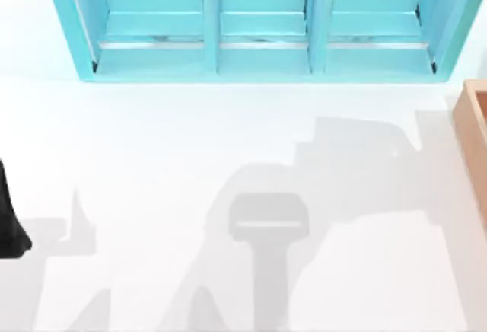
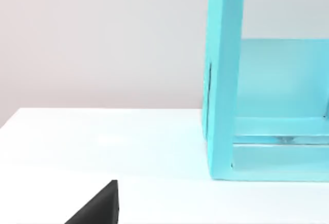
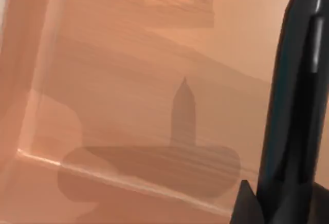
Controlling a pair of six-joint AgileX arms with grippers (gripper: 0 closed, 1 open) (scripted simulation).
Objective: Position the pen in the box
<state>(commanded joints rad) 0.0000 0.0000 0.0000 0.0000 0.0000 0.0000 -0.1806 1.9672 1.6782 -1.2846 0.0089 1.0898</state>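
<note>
Along the upper edge of your top view stands the cyan shelf unit [image 1: 262, 23], three open compartments side by side, smooth painted walls with thin pale strips low in each bay. At the right edge you see a sliver of the box [image 1: 473, 130], tan and wood-grained with a thick plain wall. Between them the white table [image 1: 190, 142] carries only soft grey shadows.

At the left edge, low in the frame, a black part of your left arm [image 1: 9, 221] sits parked; I cannot tell how its fingers stand. Your left wrist view shows one end wall of the shelf [image 2: 223, 80] on the table, and a black wedge in the lower left corner.

Your right wrist view looks into the box [image 3: 103, 80], its grained floor meeting a wall at a pale seam. The pen [image 3: 295, 95], slim and glossy black, stands nearly upright at the right of that frame above the box's inside, casting a pointed shadow on the floor. Whether the right gripper is clamped on it, I cannot tell.
</note>
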